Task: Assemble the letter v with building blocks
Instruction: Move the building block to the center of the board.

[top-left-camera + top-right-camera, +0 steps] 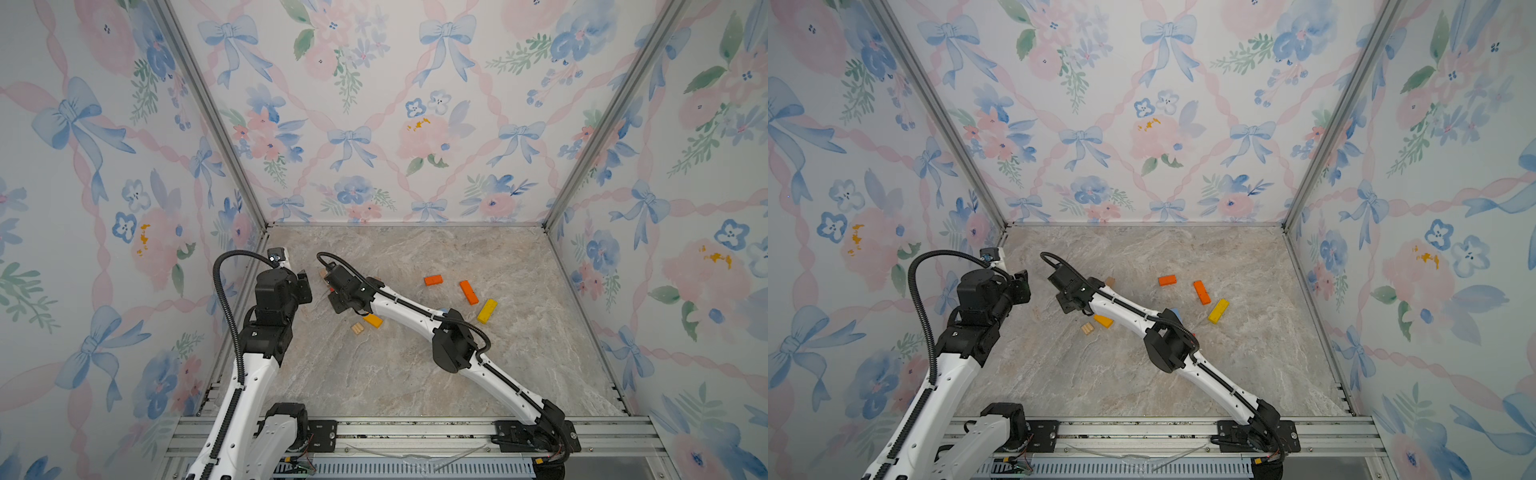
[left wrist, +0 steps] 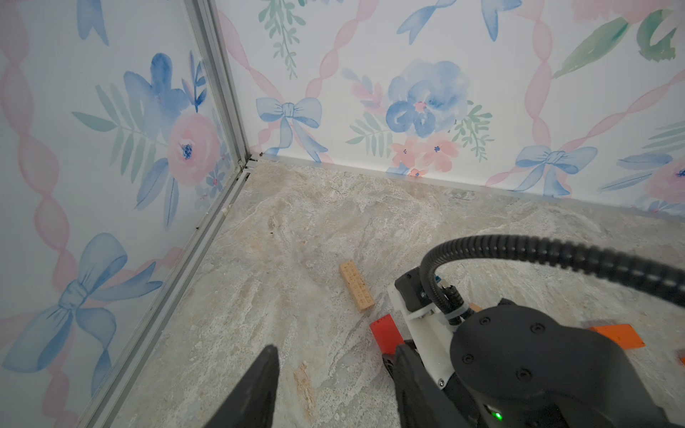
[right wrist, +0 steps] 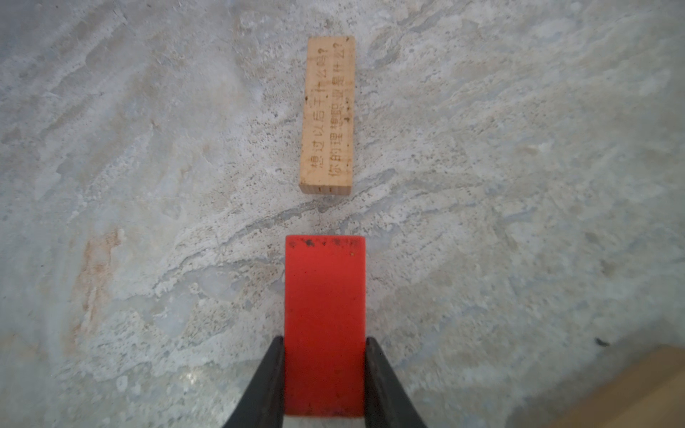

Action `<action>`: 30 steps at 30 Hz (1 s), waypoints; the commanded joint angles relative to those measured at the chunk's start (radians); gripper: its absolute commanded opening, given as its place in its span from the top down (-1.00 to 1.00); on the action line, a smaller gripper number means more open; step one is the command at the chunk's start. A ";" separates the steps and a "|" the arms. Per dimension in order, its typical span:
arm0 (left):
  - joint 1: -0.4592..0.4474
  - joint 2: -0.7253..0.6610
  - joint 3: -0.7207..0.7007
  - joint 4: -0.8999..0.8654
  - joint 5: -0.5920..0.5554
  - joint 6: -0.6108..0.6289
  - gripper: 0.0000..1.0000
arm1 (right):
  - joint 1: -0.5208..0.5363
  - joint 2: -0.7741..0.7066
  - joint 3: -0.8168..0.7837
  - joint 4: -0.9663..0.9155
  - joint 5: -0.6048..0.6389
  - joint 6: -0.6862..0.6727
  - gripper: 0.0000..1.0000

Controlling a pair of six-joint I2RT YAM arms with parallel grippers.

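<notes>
My right gripper (image 3: pixel 324 339) is shut on a red block (image 3: pixel 324 296), its two black fingers pressed on the block's long sides just above the marble floor. Straight ahead of it, a little apart, lies a natural wood bar (image 3: pixel 327 115) engraved with characters. In the left wrist view that wood bar (image 2: pixel 357 286) and the red block (image 2: pixel 385 331) lie almost end to end. My left gripper (image 2: pixel 335 357) hovers open beside them, holding nothing. In a top view the right gripper (image 1: pixel 330 287) reaches to the far left of the floor, next to the left gripper (image 1: pixel 304 286).
Loose blocks lie to the right: two orange bars (image 1: pixel 433 280) (image 1: pixel 468 292), a yellow bar (image 1: pixel 487 311), a yellow-orange block (image 1: pixel 372 320), a small wood piece (image 1: pixel 357 328), and a light blue one (image 1: pixel 1175 312) half hidden by the right arm. The left wall (image 2: pixel 111 185) stands close by.
</notes>
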 commanded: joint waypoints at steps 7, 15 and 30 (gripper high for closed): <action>0.004 0.003 -0.013 0.014 0.003 0.002 -0.05 | -0.007 0.039 0.034 0.023 -0.005 0.020 0.32; 0.004 -0.002 -0.014 0.014 0.001 0.002 -0.05 | -0.007 0.048 0.036 0.043 -0.010 0.027 0.23; 0.004 0.000 -0.016 0.014 0.012 -0.001 -0.05 | -0.021 -0.005 0.041 0.048 -0.032 0.033 -0.52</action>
